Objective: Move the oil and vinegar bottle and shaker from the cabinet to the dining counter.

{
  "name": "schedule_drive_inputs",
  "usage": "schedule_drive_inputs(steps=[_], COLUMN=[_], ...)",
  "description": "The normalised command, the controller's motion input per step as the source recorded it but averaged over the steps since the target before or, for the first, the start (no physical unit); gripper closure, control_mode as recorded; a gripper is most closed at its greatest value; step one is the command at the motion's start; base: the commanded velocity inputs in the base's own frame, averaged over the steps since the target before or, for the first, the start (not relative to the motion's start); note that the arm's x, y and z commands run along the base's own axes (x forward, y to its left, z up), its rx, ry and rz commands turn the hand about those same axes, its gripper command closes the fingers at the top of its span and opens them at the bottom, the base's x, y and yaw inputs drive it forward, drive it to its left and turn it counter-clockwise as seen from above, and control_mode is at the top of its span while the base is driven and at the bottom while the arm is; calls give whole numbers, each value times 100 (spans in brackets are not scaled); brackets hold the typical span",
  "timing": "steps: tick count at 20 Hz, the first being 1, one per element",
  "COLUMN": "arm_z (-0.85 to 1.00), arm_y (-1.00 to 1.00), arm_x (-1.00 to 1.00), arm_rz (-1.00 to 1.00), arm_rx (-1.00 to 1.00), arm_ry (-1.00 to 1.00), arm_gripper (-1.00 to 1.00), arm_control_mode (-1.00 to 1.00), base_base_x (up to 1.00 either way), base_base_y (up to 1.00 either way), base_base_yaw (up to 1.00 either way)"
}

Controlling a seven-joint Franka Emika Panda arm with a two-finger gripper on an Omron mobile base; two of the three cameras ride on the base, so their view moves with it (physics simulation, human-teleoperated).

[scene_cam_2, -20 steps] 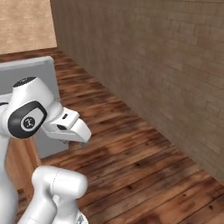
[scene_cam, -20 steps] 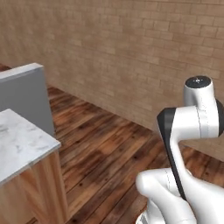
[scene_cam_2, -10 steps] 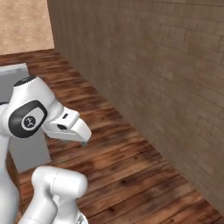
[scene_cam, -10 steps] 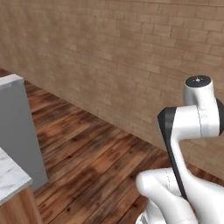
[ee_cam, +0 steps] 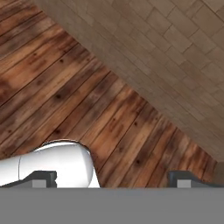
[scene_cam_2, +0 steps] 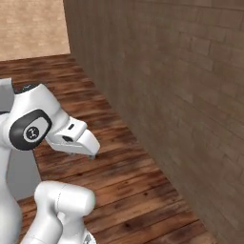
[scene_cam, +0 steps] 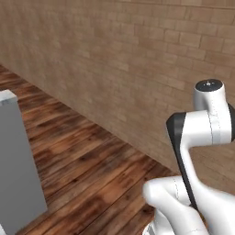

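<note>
Fingers: two dark fingertips (ee_cam: 43, 178) rise at the bottom edge of the hand view, set wide apart at the far left and far right, with bare floor between them and nothing in their hold.
Gripper: the gripper (ee_cam: 114, 179) stands fully open, empty, pointed down at the floor where it meets the wall.
Hand view, floor: dark reddish-brown wooden floor (ee_cam: 65, 96), long planks running on a diagonal, patchy with darker stains.
Hand view, wall: tan-brown brick wall (ee_cam: 175, 52) fills the upper right, its foot meeting the planks along a slanting line.
Left base view, room: the brick wall runs from the far left toward the near right; the plank floor lies before it.
Left base view, grey panel: a flat grey upright panel (scene_cam: 16, 165) stands at the left edge, its foot on the planks.
Left base view, arm: the white arm (scene_cam: 202, 137) with its dark joint rises at the lower right, close to the wall.
Right base view, room: the brick wall takes the right side; a lighter tan wall (scene_cam_2: 31, 28) closes the far end, top left.
Right base view, arm: the arm bends at the lower left, over the planks, with the grey panel just behind it.
Task things: bottle, shaker, cabinet and dining counter cannot be placed from these views.
</note>
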Motion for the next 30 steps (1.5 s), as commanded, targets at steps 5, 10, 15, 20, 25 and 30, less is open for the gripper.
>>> schedule_drive_inputs(steps=[5, 10, 15, 20, 25, 30], arm_z=[0, 0, 0, 0, 0, 0], arm_y=[0, 0, 0, 0, 0, 0], arm_x=[0, 0, 0, 0, 0, 0], arm_rz=[0, 0, 0, 0, 0, 0], arm_rx=[0, 0, 0, 0, 0, 0], arm_ry=[0, 0, 0, 0, 0, 0], arm_gripper=[-100, -100, -100, -100, -100, -100], arm_control_mode=[100, 100, 100, 100, 100, 100], base_base_x=[81, 78, 82, 81, 73, 70], base_base_y=[-1, -3, -14, -22, -34, -42], base_base_yaw=[43, 45, 31, 24, 17, 12])
